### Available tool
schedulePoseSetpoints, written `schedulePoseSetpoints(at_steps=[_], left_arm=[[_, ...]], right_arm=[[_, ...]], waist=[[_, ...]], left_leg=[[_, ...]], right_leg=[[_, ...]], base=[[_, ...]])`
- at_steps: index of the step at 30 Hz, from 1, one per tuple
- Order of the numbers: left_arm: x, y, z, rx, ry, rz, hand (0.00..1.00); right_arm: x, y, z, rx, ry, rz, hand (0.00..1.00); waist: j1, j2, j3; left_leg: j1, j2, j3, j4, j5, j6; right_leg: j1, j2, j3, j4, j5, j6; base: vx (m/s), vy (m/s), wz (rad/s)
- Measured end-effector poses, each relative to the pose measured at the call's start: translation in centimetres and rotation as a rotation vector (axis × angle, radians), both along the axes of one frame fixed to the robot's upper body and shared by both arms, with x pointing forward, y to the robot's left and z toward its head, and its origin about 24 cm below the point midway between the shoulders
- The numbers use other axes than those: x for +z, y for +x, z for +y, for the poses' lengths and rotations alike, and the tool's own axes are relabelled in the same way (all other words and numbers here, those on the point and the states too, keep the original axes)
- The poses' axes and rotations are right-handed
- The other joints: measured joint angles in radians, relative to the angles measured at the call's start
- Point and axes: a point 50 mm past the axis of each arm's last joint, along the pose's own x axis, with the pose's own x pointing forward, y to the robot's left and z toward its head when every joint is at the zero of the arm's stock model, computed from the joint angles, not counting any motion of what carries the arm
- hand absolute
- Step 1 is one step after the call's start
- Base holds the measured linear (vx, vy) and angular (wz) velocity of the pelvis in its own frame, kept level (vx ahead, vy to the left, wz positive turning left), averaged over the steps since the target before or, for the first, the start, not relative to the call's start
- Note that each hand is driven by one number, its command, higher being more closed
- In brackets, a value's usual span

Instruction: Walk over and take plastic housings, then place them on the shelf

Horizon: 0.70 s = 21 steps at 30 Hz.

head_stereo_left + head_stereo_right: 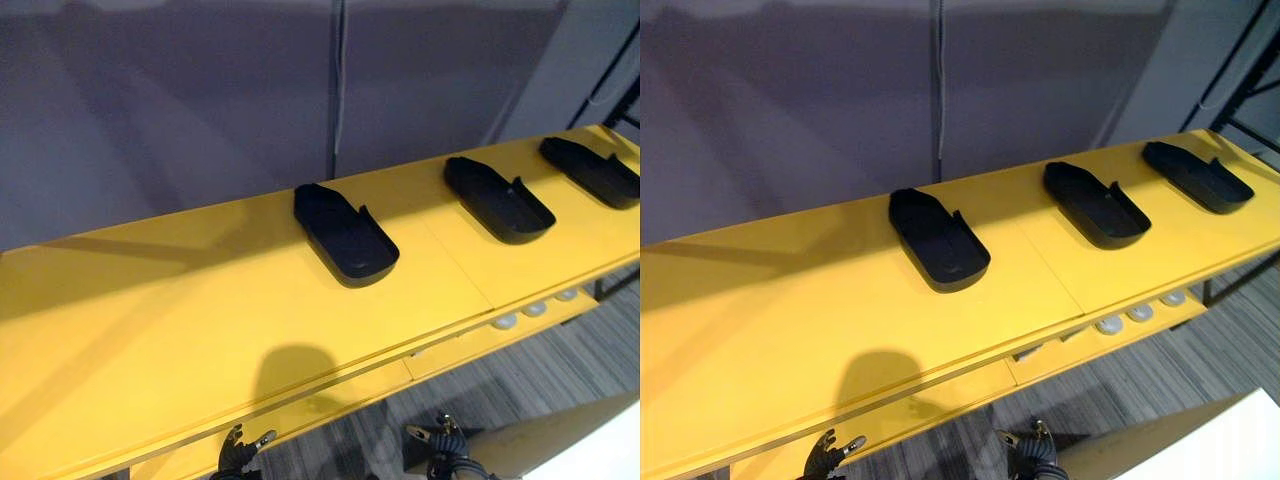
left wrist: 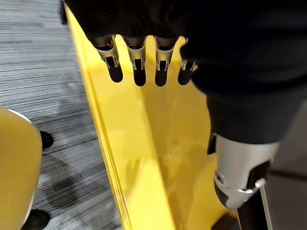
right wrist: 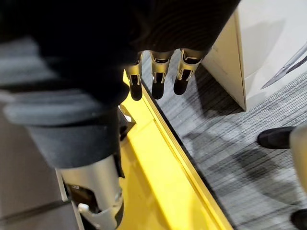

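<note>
Three black plastic housings lie open side up on the yellow shelf top (image 1: 180, 300): one in the middle (image 1: 345, 235), one to its right (image 1: 498, 200) and one at the far right end (image 1: 590, 170). My left hand (image 1: 238, 455) hangs low in front of the shelf's front edge, below the top. Its fingers (image 2: 136, 62) are straight and hold nothing. My right hand (image 1: 445, 450) hangs at the same height further right, with its fingers (image 3: 158, 72) also relaxed and empty. Both hands are well short of the housings.
A grey wall (image 1: 200, 100) stands right behind the shelf. Several white round parts (image 1: 520, 315) lie on a lower yellow shelf level at the right. A pale box or table corner (image 1: 570, 440) is at the lower right, and a dark metal frame (image 1: 620, 90) at the upper right.
</note>
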Motion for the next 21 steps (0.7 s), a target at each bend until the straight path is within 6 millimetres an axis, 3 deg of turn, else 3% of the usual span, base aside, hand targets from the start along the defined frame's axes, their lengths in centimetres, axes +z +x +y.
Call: schedulePoseSetpoints(at_steps=[4,6,8,12,14,15,16,18,21], left_arm=[[0.8,1.9,-0.5,-0.004,-0.011,-0.063,0.0],[1.2,2.9,-0.7,-0.027,-0.009,-0.092,0.0],[1.6,3.4,-0.6,-0.038,0.002,-0.115,0.0],[1.7,3.5,-0.4,-0.043,0.006,-0.119,0.0],[1.7,3.4,-0.4,-0.043,0.005,-0.118,0.0],[1.8,3.5,-0.2,-0.044,0.013,-0.119,0.0],[1.7,3.5,-0.1,-0.044,0.013,-0.116,0.0],[1.4,3.0,-0.5,-0.057,0.003,-0.095,0.0],[1.0,2.5,-0.8,-0.074,-0.001,-0.07,0.0]], right_arm=[[1.4,2.8,0.2,0.05,-0.031,-0.081,0.0],[1.7,3.2,0.3,0.066,-0.042,-0.092,0.0],[1.6,3.0,0.3,0.065,-0.041,-0.086,0.0],[1.5,2.9,0.2,0.071,-0.047,-0.081,0.0],[1.7,3.6,-0.3,0.101,-0.078,-0.077,0.0],[2.1,4.8,-0.7,0.151,-0.113,-0.084,0.0],[2.5,5.9,-0.9,0.201,-0.144,-0.094,0.0],[2.6,6.1,-1.0,0.223,-0.158,-0.088,0.0],[1.8,4.9,-1.3,0.217,-0.16,-0.047,0.0]], waist=[[0.004,-0.008,0.034],[0.002,-0.011,0.043],[0.011,-0.012,0.057],[0.003,-0.028,0.033],[0.007,-0.029,0.015],[0.022,-0.031,0.004],[0.033,-0.024,0.003],[0.026,0.006,-0.004],[0.023,0.015,-0.023]], left_leg=[[-0.044,0.004,0.122,0.077,-0.038,0.028],[-0.077,0.013,0.175,0.102,-0.052,0.057],[-0.084,0.019,0.226,0.119,-0.061,0.076],[-0.102,0.021,0.288,0.122,-0.056,0.079],[-0.125,0.041,0.336,0.15,-0.054,0.078],[-0.153,0.055,0.359,0.169,-0.047,0.067],[-0.162,0.071,0.363,0.165,-0.036,0.048],[-0.146,0.109,0.371,0.158,-0.019,0.027],[-0.074,0.127,0.401,0.1,0.008,-0.006]], right_leg=[[-0.064,0.007,0.117,0.002,0.049,0.035],[-0.116,-0.012,0.077,0.056,0.039,0.043],[-0.17,-0.056,-0.041,0.302,-0.045,0.04],[-0.111,-0.102,-0.103,0.49,-0.161,0.047],[-0.038,-0.139,-0.181,0.41,-0.194,0.06],[-0.021,-0.133,-0.219,0.269,-0.2,0.069],[-0.007,-0.105,-0.224,0.155,-0.185,0.044],[0.028,-0.056,-0.172,0.068,-0.121,0.018],[0.038,-0.022,-0.084,0.02,-0.081,0.01]], base=[[-0.17,0.19,-0.87],[-0.17,0.125,-0.68],[-0.14,0.052,-0.55],[-0.07,-0.024,-0.51],[-0.02,-0.095,-0.86],[-0.04,-0.128,-1.49],[-0.05,-0.125,-1.52],[-0.03,-0.182,-1.15],[-0.02,-0.137,-1.02]])
